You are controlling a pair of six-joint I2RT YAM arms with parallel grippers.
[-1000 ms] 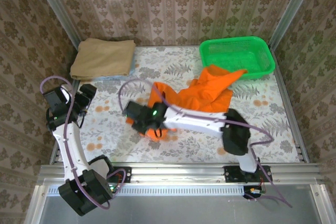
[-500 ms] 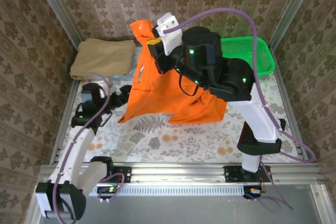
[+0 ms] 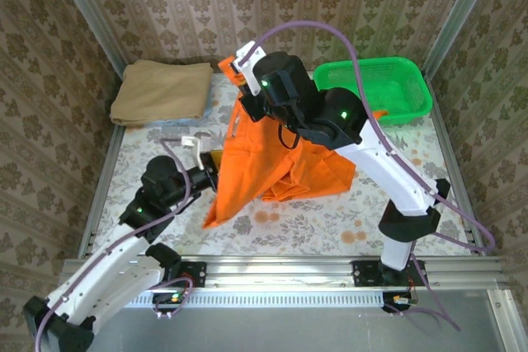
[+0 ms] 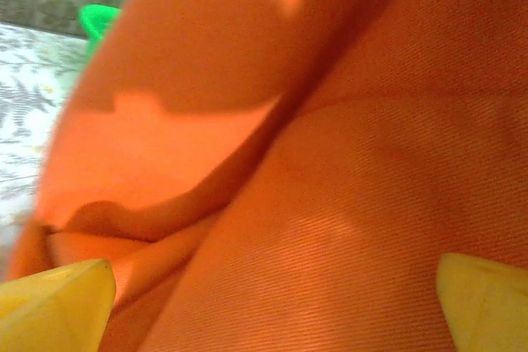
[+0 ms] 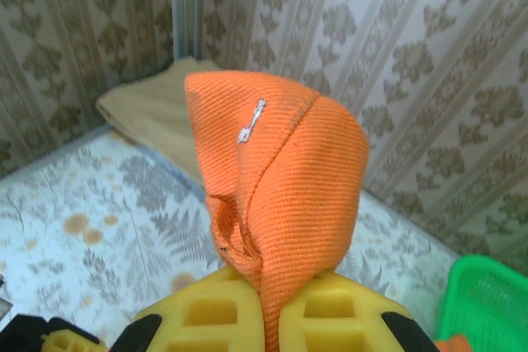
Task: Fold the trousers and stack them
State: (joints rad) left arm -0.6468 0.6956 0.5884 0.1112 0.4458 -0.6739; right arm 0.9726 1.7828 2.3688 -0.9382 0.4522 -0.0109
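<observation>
The right end effector [image 3: 238,68] sits high above the far middle of the counter [image 3: 346,220], its jaws pinched tight on a bunched fold of the trousers [image 3: 264,154]. From that grip the orange cloth hangs in a long drape. Its lower tip is low at the near left, and the rest trails right toward the green basket [image 3: 375,88]. The left end effector [image 3: 208,164] stands wide, its 2 yellow pads [image 4: 58,302] far apart, close against the drape's left edge without gripping it. A folded tan cloth [image 3: 161,92] lies at the far left.
</observation>
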